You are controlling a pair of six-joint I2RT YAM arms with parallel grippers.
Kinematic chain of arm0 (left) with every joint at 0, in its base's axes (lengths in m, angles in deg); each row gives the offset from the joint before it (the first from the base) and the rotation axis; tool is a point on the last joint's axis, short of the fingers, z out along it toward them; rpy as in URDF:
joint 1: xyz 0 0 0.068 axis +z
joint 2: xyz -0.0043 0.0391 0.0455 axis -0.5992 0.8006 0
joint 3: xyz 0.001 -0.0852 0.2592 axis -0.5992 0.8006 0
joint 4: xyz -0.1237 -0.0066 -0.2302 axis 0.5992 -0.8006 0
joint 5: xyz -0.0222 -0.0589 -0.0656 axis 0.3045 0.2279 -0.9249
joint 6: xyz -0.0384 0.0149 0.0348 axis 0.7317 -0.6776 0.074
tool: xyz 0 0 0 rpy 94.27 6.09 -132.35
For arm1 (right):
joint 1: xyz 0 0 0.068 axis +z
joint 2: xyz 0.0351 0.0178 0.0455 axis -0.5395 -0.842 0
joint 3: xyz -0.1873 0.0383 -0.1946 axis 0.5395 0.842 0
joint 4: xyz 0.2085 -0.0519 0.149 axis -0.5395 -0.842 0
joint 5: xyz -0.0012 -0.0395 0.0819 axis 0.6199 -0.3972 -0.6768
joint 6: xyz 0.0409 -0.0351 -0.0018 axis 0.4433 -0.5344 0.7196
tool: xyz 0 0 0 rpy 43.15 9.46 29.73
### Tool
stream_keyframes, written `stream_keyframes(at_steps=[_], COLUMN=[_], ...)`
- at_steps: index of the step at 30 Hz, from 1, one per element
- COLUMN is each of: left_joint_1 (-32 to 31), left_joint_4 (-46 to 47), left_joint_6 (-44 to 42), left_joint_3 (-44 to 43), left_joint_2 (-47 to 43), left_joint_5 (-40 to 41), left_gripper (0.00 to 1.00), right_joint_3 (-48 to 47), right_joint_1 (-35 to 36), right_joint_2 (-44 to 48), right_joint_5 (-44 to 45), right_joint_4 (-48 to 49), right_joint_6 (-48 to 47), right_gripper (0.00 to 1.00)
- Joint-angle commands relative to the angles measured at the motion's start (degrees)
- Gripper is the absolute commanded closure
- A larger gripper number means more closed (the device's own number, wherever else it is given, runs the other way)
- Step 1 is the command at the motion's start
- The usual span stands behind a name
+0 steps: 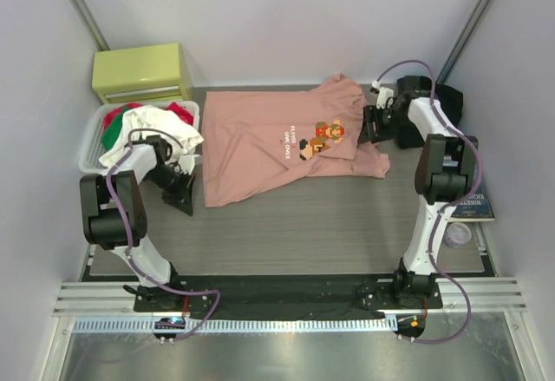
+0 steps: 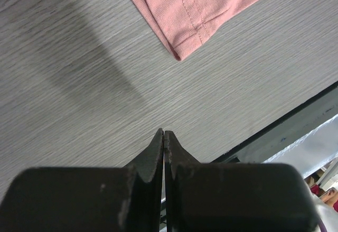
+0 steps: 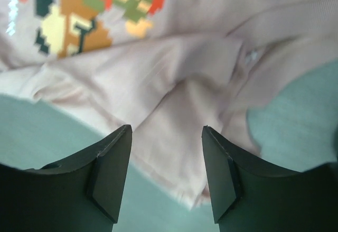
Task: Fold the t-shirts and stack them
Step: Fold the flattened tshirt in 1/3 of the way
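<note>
R fingers point(image 3: 113, 174) stand apart, gripping nothing, just over the rumpled right edge of the pink tee point(image 1: 260, 142), near its pixel print point(image 1: 325, 134). L fingers point(image 2: 153, 158) are pressed together, empty, above bare bench point(image 1: 303, 225) by the tee's near-left corner. Tee lies spread across bench ctr, toward far side; clothes basket point(image 1: 89, 151) at left.

The salmon-pink t-shirt point(image 1: 260, 147) is soft, matt knit cloth with stitched hems and a flat pixelled chest print, and it lies on a tabletop point(image 1: 303, 225) of matt grey wood-grain laminate. Left of the t-shirt are a white plastic lattice basket point(image 1: 89, 147) and a smooth yellow-green box point(image 1: 143, 70). The left tool point(image 2: 164, 132) and right tool point(image 3: 165, 131) look like matt black plastic, faintly scuffed.
</note>
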Motion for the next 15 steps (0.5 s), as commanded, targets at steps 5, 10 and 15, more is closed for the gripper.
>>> stream_keyframes(at_steps=[5, 10, 15], left_joint_1=[0.33, 0.25, -0.19], left_joint_4=[-9.38, -12.21, -12.21], left_joint_6=[0.07, 0.14, 1.20], left_joint_3=[-4.71, -9.02, -10.34], left_joint_2=[2.60, 2.42, 2.51], left_joint_5=[-1.96, -1.88, -2.32], left_gripper=[1.00, 1.00, 1.00], right_joint_3=[11.92, 17.28, 22.81], right_joint_1=[0.43, 0.78, 1.83], right_joint_2=[20.79, 23.53, 21.68], right_joint_5=[-1.96, -6.09, -8.55], right_joint_4=[-1.48, -2.36, -0.97], right_joint_6=[-3.20, -3.03, -2.77], right_gripper=[0.35, 0.32, 0.34])
